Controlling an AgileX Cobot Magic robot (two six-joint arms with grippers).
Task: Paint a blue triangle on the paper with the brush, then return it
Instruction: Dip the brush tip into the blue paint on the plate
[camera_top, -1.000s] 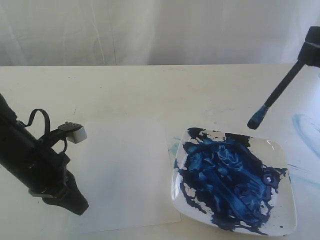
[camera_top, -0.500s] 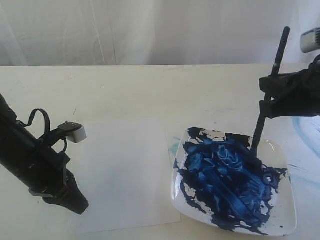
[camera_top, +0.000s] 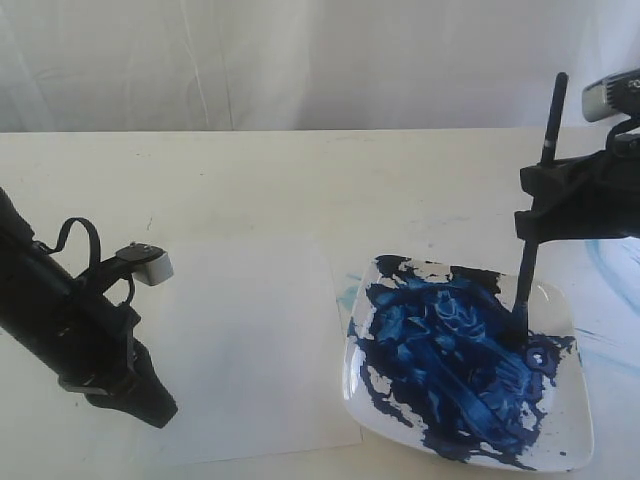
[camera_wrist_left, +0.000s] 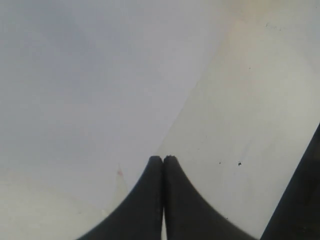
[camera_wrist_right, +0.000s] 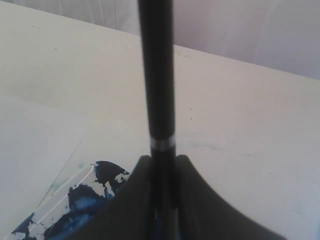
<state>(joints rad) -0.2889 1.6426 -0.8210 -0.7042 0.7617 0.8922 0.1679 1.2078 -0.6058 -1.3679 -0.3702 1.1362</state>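
My left tool (camera_wrist_left: 163, 161) sits idle, tips pressed together, by the edge of the paper (camera_top: 240, 340), which is blank: no blue triangle yet. Farther off, on the plate (camera_top: 572, 425), the brush (camera_top: 526, 285) stands nearly upright, bristles in the paint, clamped in my right tool (camera_top: 540, 212). I judge this the loading step; next I lift clear and carry it to the paper. Half a second ago its tip sat slightly farther left.

Looks like a robotics lab bench: a cream table (camera_top: 280, 180) backed by a white curtain (camera_top: 300, 60) across the top, one black arm (camera_top: 70, 340) at lower left, a second arm (camera_top: 590, 195) at right edge.
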